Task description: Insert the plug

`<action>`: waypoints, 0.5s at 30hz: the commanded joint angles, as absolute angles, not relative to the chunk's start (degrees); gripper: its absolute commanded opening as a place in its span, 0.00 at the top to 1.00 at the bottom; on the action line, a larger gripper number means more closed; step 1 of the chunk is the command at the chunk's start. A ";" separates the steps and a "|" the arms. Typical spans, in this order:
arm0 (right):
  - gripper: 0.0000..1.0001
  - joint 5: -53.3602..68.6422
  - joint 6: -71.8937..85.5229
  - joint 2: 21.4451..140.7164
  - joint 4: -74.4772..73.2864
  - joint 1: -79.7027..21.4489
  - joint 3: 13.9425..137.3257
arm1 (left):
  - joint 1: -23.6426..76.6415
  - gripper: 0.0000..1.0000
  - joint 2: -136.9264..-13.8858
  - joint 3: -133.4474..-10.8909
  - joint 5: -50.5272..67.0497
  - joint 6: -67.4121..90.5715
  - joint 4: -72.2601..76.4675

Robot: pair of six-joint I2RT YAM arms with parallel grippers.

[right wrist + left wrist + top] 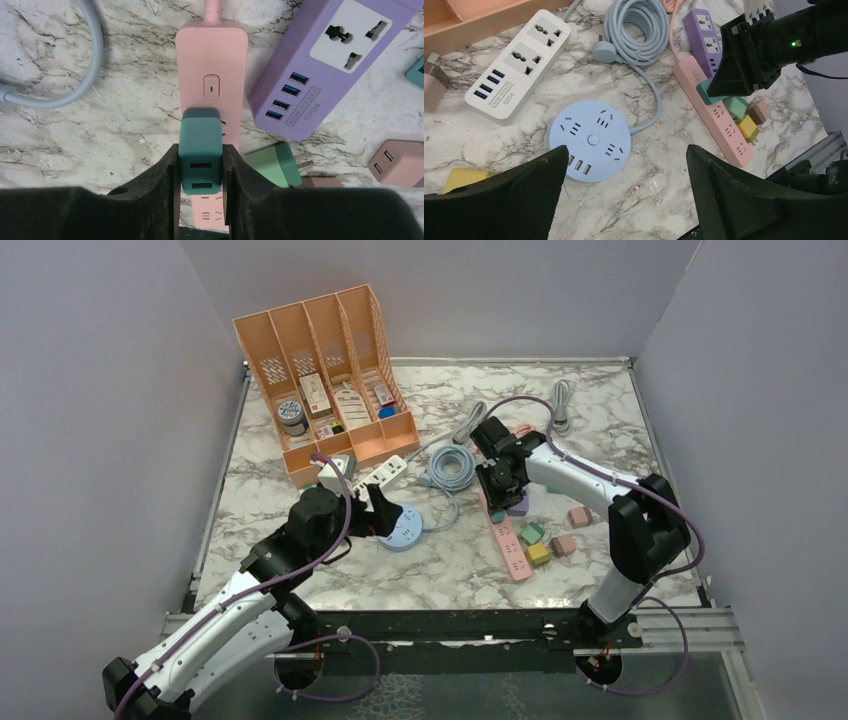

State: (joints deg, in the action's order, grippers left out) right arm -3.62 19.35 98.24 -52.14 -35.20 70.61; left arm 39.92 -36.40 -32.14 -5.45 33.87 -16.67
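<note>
Right gripper (200,150) was closed on the teal plug (200,131), one finger pressing each side face, and the two USB ports of the plug looked up toward the wrist camera. The plug stood over the pink power strip (212,60), just beside its switch (212,86), at the first socket of the row. This strip lay on the right half of the table (440,580) and ran from the middle toward the near edge. From the wrist view it was not possible to tell if the pins were already in the slots or only above them, because the body of the plug hid them. Left gripper (626,155) was wide open and held nothing; it hung above the round blue socket (589,137), well apart from the work. To do this step well, the plug probably needed to stay square to the long axis of the strip and to go straight down, without tilt, so both pins would enter together. The strip looked light and free on the marble, so a push from the side could slide it toward the purple strip (320,75) or the green plug (272,162) nearby. A slow, vertical press seemed the safe choice, and the fingers should open only when the plug sat flat on the strip.
</note>
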 commanded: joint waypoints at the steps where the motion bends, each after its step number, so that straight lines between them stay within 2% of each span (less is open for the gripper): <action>1: 0.99 -4.62 24.65 101.77 -43.22 -36.53 63.72 | 40.08 0.10 -35.43 -33.34 -8.23 32.63 -15.93; 8: 0.99 -3.23 29.45 103.81 -34.70 -37.00 57.62 | 40.08 0.10 -35.07 -33.13 -9.45 32.52 -15.85; 15: 0.99 -5.89 32.70 107.80 -32.39 -37.43 58.31 | 40.08 0.10 -35.21 -33.43 -10.44 32.17 -16.08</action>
